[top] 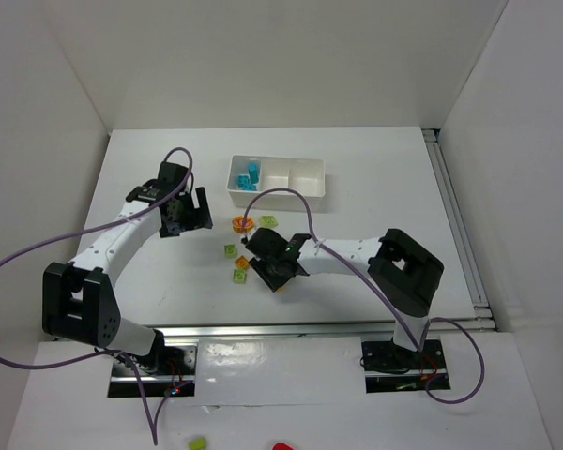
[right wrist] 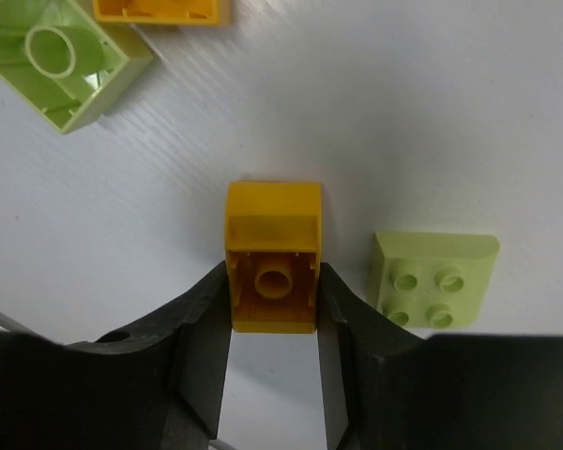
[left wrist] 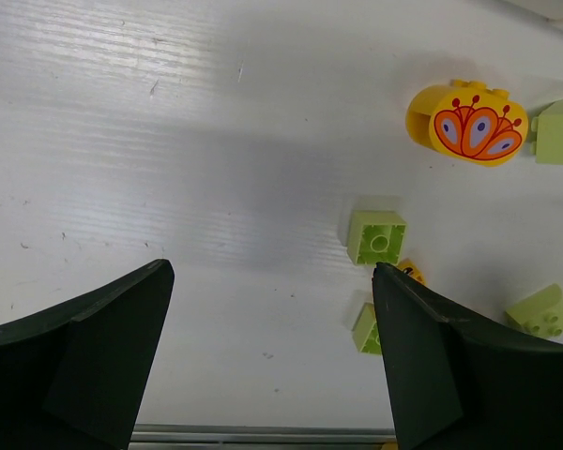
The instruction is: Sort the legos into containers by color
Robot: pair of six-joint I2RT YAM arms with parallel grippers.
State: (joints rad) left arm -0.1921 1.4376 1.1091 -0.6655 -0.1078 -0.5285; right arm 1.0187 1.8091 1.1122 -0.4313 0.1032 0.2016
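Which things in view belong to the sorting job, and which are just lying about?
Job: white tray; cyan bricks in its left compartment; yellow brick in the right gripper; patterned yellow brick; loose light green bricks.
Lying about: green piece and red piece, at the top view's bottom edge.

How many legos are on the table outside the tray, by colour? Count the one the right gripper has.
Light green legos: 4
Orange-yellow legos: 3, one of them clamped in the right gripper
Cyan legos: 0; those in view lie in the tray
Total: 7
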